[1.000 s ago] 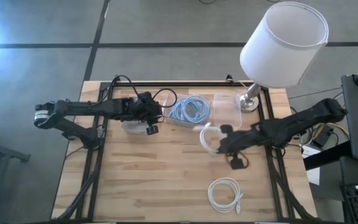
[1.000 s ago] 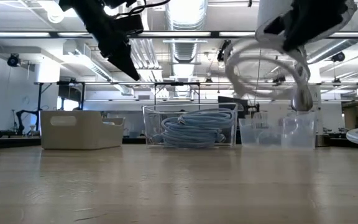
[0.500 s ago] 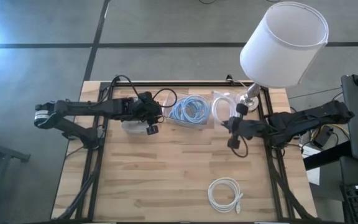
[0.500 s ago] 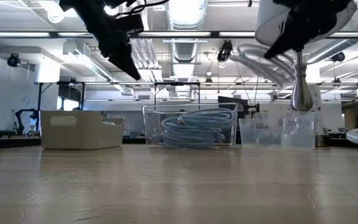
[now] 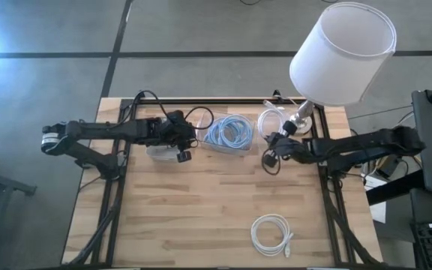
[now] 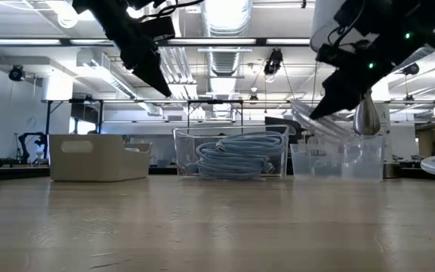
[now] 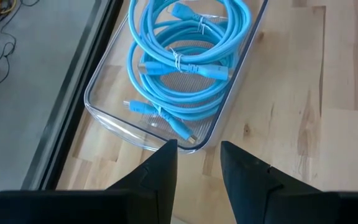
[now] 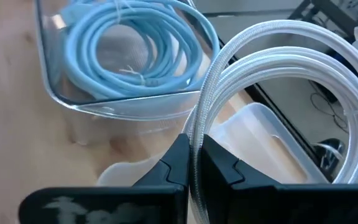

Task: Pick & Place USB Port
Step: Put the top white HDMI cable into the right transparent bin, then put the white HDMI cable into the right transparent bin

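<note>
My right gripper (image 5: 274,147) is shut on a coiled white braided cable (image 5: 271,120), which hangs over the empty clear bin (image 5: 283,138) near the table's far edge. In the low view the coil (image 6: 308,118) slants just above that bin (image 6: 340,159). My left gripper (image 5: 181,145) hovers open above the beige bin (image 5: 156,152), and its wrist view looks onto the blue cables (image 7: 184,56) in the middle clear bin. A second white coil (image 5: 271,234) lies flat on the table near the near edge. My right gripper pinches the white cable between its two fingers (image 8: 179,163), on one side of the coil where the strands run together (image 8: 197,134). The fingers come slanting from the table's right and lie across the strands. The coil is lifted clear and tilts out beyond the fingertips over the clear bin.
A lamp with a white shade (image 5: 342,52) stands on its metal base (image 5: 300,120) at the far right corner, close to the right gripper. The bin of blue cables (image 5: 227,132) sits between the two grippers. The middle of the wooden table (image 5: 201,202) is bare.
My right gripper has carried the white coil from over the table's middle right toward the far edge, over the clear bin, and down. It has turned as it went: the coil hung upright below it and now slants nearly flat.
</note>
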